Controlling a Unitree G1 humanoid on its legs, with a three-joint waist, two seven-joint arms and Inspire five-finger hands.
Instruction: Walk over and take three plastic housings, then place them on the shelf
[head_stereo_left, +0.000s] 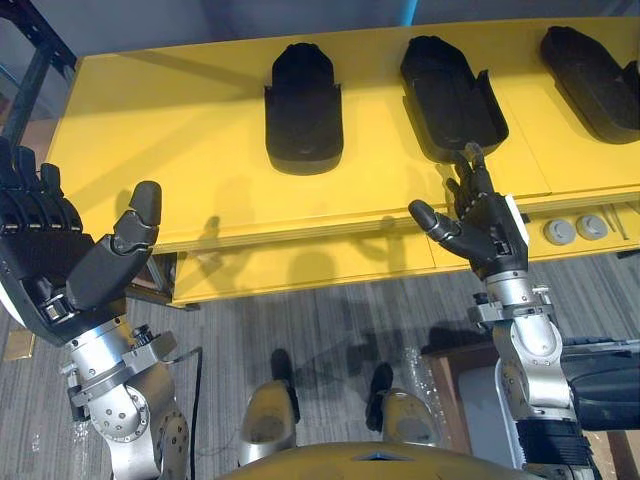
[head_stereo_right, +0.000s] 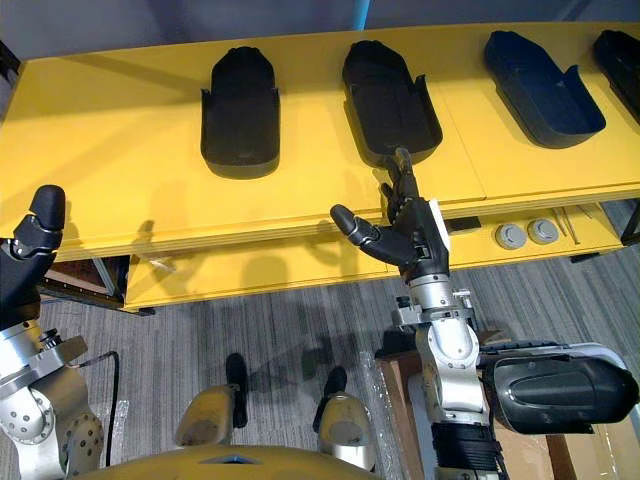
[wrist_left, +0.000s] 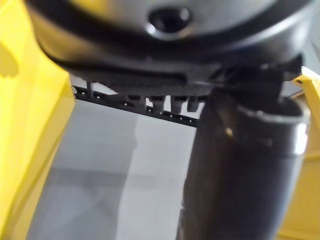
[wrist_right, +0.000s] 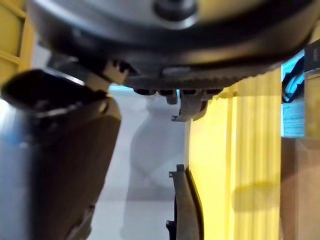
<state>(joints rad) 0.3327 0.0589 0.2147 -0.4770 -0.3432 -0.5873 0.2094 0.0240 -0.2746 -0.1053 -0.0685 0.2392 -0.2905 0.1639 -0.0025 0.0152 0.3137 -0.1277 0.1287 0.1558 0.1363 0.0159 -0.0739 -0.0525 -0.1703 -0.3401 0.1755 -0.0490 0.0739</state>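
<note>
Plastic housings (head_stereo_right: 240, 110): four counted, lying apart in a row on one yellow table (head_stereo_right: 100, 150); three black, third from left dark blue (head_stereo_right: 545, 88). Two hands raised before table's near edge, both empty. Left hand (head_stereo_left: 45, 265): fingers straight, thumb spread. Right hand (head_stereo_left: 490, 230): fingers straight, upright, tips by near end of second housing (head_stereo_left: 452, 95); contact not discernible. Two grey round discs (head_stereo_right: 511, 236) on lower ledge.

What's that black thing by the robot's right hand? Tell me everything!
This plastic housing is a matte black, shoe-shaped shell: rounded far end, raised side walls, hollow inside. It lies flat, open side up, on the yellow surface. The open right hand reaches up to its near end; whether they touch is unclear.
</note>
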